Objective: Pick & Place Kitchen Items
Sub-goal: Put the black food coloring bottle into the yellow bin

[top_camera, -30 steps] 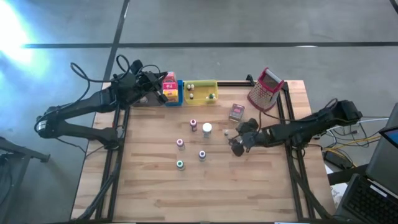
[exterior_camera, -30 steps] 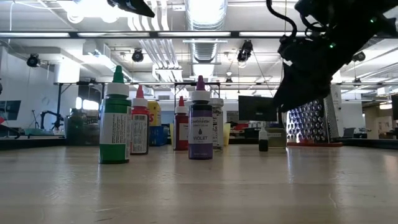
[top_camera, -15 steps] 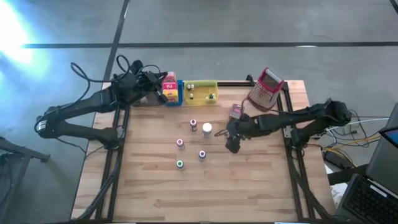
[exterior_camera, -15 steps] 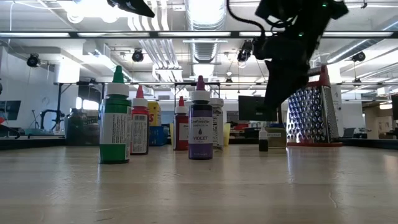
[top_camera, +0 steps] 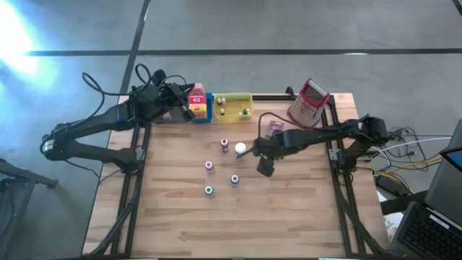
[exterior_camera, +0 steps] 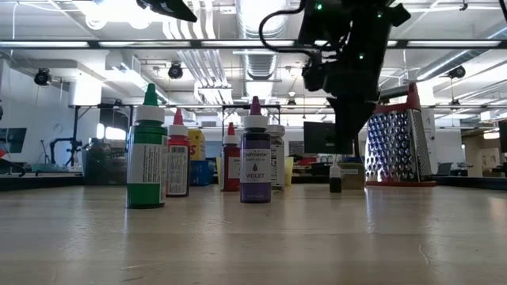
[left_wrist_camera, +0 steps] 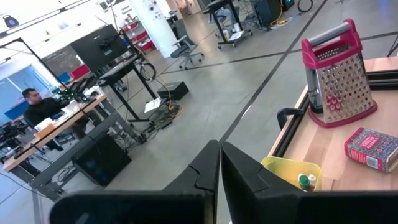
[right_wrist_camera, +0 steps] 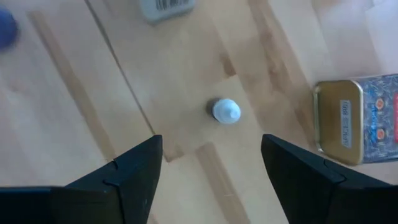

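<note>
Kitchen items, 4 small dropper bottles and a white-capped jar, are seen from above on the bare wood, with the right gripper just beside the jar and the left gripper parked at the blue bin. At table level a purple bottle is labelled "VIOLET". In the wrist views, the left fingers are pressed together while the right fingers, spread and empty, frame a tiny white-capped bottle; a descent and squeeze is judged next.

Grey concrete floor — desks with monitors, ceiling strip lights beyond.
</note>
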